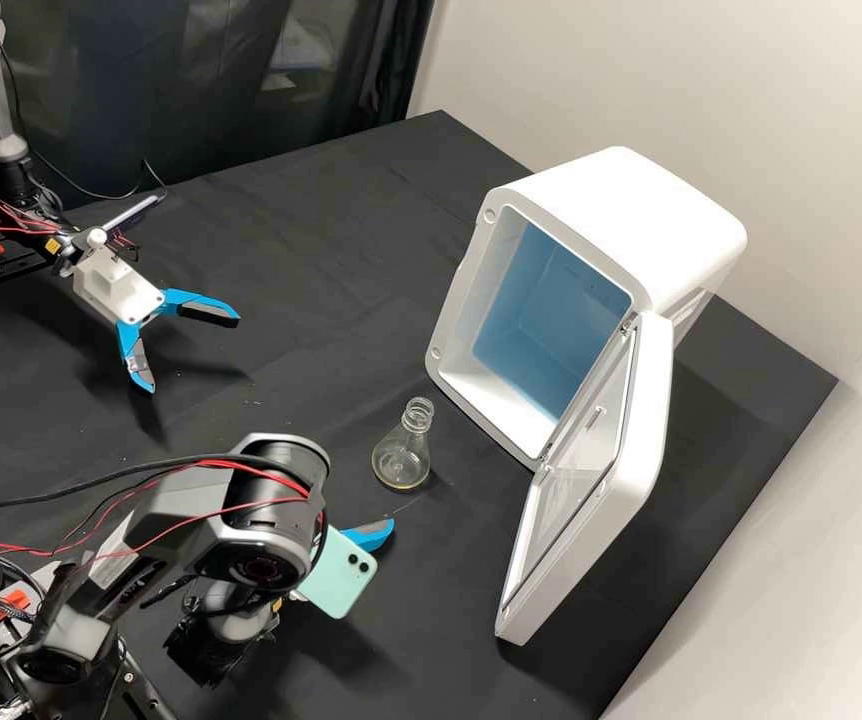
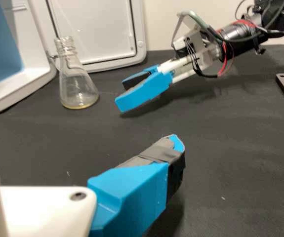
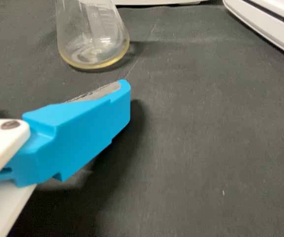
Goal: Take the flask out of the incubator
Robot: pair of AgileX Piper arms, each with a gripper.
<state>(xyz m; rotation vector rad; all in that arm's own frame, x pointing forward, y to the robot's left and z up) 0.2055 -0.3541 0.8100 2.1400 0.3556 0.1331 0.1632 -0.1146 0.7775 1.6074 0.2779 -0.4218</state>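
The left gripper [image 1: 191, 352] was held released, its two blue fingers [image 1: 201, 308] spread wide above the black bench [image 1: 331, 230], well apart from everything else. The right gripper [image 1: 371, 532] was placed low over the bench, near the flask [image 1: 403, 455] but apart from it; it was held released. A mint-green phone [image 1: 343, 582] was fixed to that arm just behind the gripper. The flask was stood upright on the bench, outside the incubator [image 1: 641, 220] and just in front of its opening, with a yellowish film at its bottom. The incubator's blue inside was laid open, and its door [image 1: 591, 480] was swung out toward the near edge of the bench. Bare bench alone was found between the right gripper and the flask. In the high view most of the right gripper was hidden behind its own arm. From the left wrist it [image 2: 139, 89] was shown side-on, beside the flask [image 2: 75, 79], with the door's inner face [image 2: 97, 29] behind. From the right wrist the flask's base [image 3: 90, 34] was seen close ahead, with the door's edge [image 3: 275, 24] beside it.
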